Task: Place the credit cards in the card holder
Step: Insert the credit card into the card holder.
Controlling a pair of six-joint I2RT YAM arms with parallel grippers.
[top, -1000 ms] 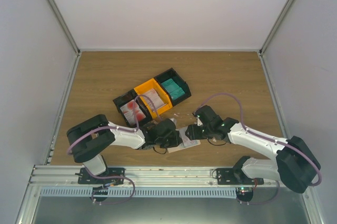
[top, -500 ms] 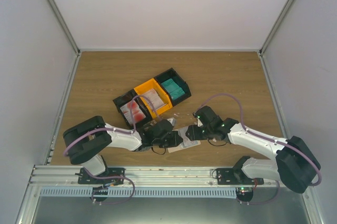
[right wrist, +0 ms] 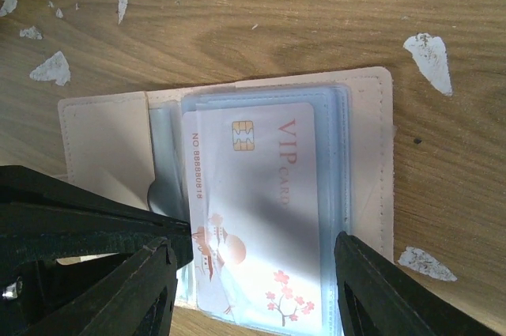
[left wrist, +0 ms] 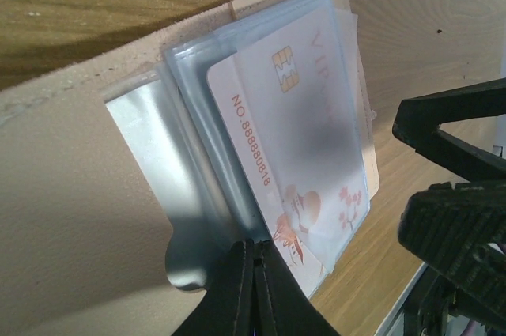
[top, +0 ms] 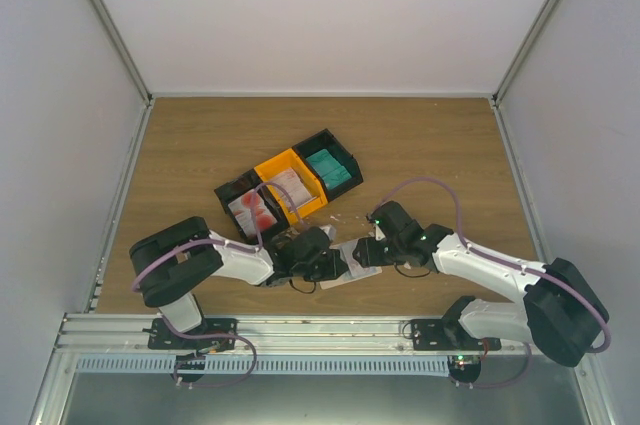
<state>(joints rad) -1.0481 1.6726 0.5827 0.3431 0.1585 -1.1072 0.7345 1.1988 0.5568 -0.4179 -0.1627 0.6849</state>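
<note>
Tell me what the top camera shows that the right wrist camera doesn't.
Only the top view: the left arm, the right arm and the joined black and orange trays holding more cards. Only the right wrist view: the VIP lettering, chip and blossoms on the card in the clear pocket. Both: the open card holder, with the right gripper open over it.

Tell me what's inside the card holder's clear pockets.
One pale pinkish VIP card with a gold chip shows in the front pocket of the card holder. More pockets lie stacked behind it; the card covers them, so their contents cannot be seen.
</note>
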